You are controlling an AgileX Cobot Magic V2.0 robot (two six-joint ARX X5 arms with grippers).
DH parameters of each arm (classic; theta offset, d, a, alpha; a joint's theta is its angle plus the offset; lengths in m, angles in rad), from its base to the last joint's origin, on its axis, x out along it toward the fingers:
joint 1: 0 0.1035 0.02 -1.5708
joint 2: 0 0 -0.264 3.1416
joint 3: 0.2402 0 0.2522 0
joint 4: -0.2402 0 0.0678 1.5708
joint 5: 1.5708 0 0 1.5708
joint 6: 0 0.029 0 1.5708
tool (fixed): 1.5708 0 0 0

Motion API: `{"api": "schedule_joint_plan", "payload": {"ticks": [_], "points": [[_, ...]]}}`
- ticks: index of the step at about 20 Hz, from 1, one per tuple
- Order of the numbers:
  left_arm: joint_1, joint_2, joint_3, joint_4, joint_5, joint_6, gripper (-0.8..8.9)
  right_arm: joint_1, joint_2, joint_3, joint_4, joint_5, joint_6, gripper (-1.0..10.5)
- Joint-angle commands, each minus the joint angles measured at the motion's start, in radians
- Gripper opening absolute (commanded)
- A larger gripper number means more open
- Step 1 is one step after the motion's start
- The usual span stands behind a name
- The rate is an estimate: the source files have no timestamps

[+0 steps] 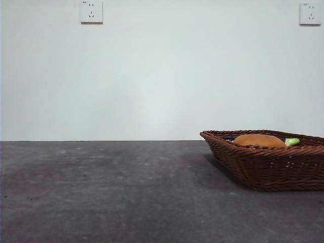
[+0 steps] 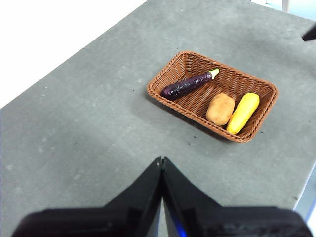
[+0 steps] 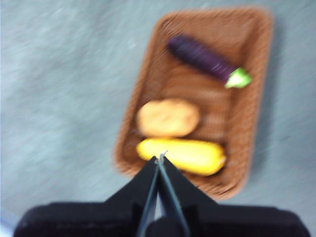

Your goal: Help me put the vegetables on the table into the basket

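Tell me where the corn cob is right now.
The corn cob lies inside the wicker basket, along one short end wall, right beside the potato. The eggplant lies apart at the opposite end.

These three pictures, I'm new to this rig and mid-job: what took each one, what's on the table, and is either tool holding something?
It is a two-armed robot at a grey table. One picture looks level across the table from a low camera; the other two look down from cameras on each wrist. The left tool and right tool are both shut and hold nothing. The wicker basket holds all three vegetables: eggplant, potato and corn. The right wrist picture is blurred.
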Motion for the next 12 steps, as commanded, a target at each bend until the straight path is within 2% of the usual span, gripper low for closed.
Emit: {"api": "schedule_joint_plan", "payload": {"ticks": [1,3,5,7,10,12], "points": [[0.007,-0.019,-0.003,0.005,-0.003,-0.012,-0.04,0.001,0.009,-0.003,0.042,0.047,-0.008,0.0],[0.046,-0.045,-0.003,0.015,-0.018,0.013,-0.04,0.001,0.01,-0.003,0.069,0.085,-0.008,0.0],[0.139,-0.104,-0.016,0.065,-0.023,0.079,-0.04,0.001,0.011,-0.003,0.087,0.124,-0.008,0.0],[0.219,-0.204,-0.105,0.211,0.005,0.112,-0.04,0.001,0.011,-0.003,0.102,0.156,-0.008,0.0],[0.316,-0.406,-0.412,0.552,0.034,0.119,-0.04,0.001,0.013,-0.003,0.107,0.169,-0.008,0.0],[0.354,-0.481,-0.554,0.685,0.021,0.126,-0.04,0.001,0.014,-0.003,0.107,0.168,-0.008,0.0]]}}
